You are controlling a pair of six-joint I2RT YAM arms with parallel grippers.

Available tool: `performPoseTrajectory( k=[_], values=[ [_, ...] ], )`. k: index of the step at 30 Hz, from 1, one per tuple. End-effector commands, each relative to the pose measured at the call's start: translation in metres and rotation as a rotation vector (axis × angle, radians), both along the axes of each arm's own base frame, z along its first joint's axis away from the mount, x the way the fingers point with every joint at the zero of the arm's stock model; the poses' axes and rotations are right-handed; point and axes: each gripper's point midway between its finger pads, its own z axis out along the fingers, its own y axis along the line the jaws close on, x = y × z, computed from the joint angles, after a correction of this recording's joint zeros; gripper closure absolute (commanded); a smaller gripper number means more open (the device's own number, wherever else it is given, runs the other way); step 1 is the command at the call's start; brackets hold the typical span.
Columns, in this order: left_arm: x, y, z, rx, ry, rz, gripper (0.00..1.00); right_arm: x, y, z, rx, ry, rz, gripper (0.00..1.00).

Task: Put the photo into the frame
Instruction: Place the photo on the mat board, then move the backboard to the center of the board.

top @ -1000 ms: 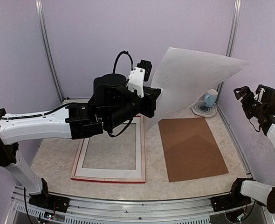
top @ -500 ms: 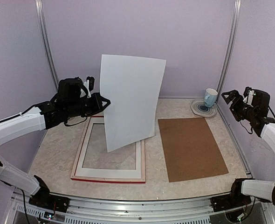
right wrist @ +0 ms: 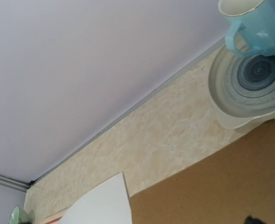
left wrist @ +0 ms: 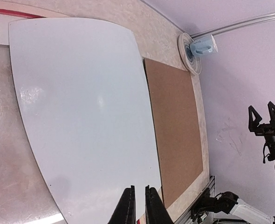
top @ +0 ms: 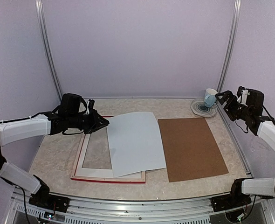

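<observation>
Photo point(top: 135, 142) flat on frame point(top: 100, 176) | left gripper point(top: 103, 123) barely parted, empty | right gripper point(top: 222, 98) wide open, empty

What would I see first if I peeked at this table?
A large white rectangular paper sheet lies askew over the right side of the red-edged rectangular picture frame, mid-table. Right of it lies a flat brown rectangular board, and a light blue mug stands at the far right corner.
</observation>
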Motion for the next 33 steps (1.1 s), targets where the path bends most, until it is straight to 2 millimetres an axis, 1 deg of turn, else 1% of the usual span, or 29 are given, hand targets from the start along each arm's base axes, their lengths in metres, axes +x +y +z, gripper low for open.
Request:
performPoseTrajectory(
  k=[1, 3, 4, 5, 6, 7, 9, 10, 12, 13, 15, 16, 18, 21, 23, 24, 25, 27, 28, 29, 31, 33],
  values=[
    [-0.003, 0.007, -0.017, 0.001, 0.046, 0.009, 0.9, 0.006, 0.022, 0.017, -0.018, -0.078, 0.084, 0.01],
    [-0.001, 0.015, -0.022, 0.048, 0.038, 0.041, 0.9, 0.008, 0.04, 0.015, -0.025, -0.088, 0.153, 0.01],
    [0.001, 0.019, -0.021, 0.064, 0.024, 0.06, 0.89, 0.009, 0.051, 0.014, -0.029, -0.092, 0.194, 0.01],
    [0.002, 0.021, -0.019, 0.078, 0.007, 0.072, 0.87, 0.01, 0.068, 0.016, -0.041, -0.106, 0.252, 0.01],
    [0.002, 0.022, -0.017, 0.093, -0.012, 0.083, 0.82, 0.011, 0.083, 0.014, -0.049, -0.106, 0.3, 0.01],
    [0.002, 0.022, -0.017, 0.11, -0.021, 0.088, 0.75, 0.013, 0.097, 0.012, -0.054, -0.103, 0.345, 0.01],
    [-0.001, 0.018, -0.025, 0.138, -0.016, 0.083, 0.58, 0.014, 0.13, 0.007, -0.057, -0.094, 0.451, 0.01],
    [-0.002, 0.016, -0.033, 0.152, -0.003, 0.077, 0.51, 0.014, 0.147, 0.003, -0.06, -0.088, 0.498, 0.01],
    [-0.005, 0.01, -0.046, 0.168, 0.01, 0.071, 0.41, 0.015, 0.175, -0.009, -0.082, -0.061, 0.567, 0.01],
    [-0.007, 0.007, -0.052, 0.169, 0.014, 0.072, 0.37, 0.016, 0.187, -0.019, -0.095, -0.039, 0.593, 0.01],
    [-0.008, 0.0, -0.056, 0.159, 0.002, 0.073, 0.29, 0.017, 0.204, -0.043, -0.112, 0.015, 0.626, 0.01],
    [-0.009, -0.004, -0.056, 0.15, -0.005, 0.073, 0.28, 0.017, 0.21, -0.057, -0.109, 0.049, 0.644, 0.01],
    [-0.009, -0.016, -0.057, 0.127, -0.023, 0.058, 0.27, 0.016, 0.218, -0.084, -0.093, 0.112, 0.672, 0.01],
    [-0.01, -0.037, -0.055, 0.098, -0.046, 0.029, 0.27, 0.016, 0.219, -0.123, -0.093, 0.201, 0.673, 0.01],
    [-0.011, -0.051, -0.054, 0.092, -0.058, 0.004, 0.26, 0.015, 0.214, -0.146, -0.112, 0.261, 0.652, 0.01],
    [-0.012, -0.058, -0.059, 0.106, -0.056, -0.009, 0.26, 0.015, 0.211, -0.156, -0.125, 0.289, 0.641, 0.01],
    [-0.012, -0.066, -0.056, 0.112, -0.07, -0.021, 0.26, 0.013, 0.208, -0.165, -0.139, 0.315, 0.629, 0.01],
    [-0.013, -0.074, -0.063, 0.149, -0.076, -0.031, 0.26, 0.012, 0.199, -0.179, -0.171, 0.358, 0.594, 0.01],
    [-0.014, -0.077, -0.063, 0.16, -0.082, -0.034, 0.26, 0.011, 0.196, -0.182, -0.187, 0.368, 0.58, 0.01],
    [-0.015, -0.08, -0.064, 0.168, -0.088, -0.038, 0.26, 0.01, 0.196, -0.179, -0.191, 0.356, 0.582, 0.01],
    [-0.016, -0.081, -0.061, 0.177, -0.109, -0.035, 0.25, 0.004, 0.2, -0.171, -0.186, 0.327, 0.604, 0.01],
    [-0.014, -0.08, -0.057, 0.185, -0.133, -0.028, 0.25, 0.001, 0.207, -0.165, -0.257, 0.313, 0.62, 0.01]
  ],
)
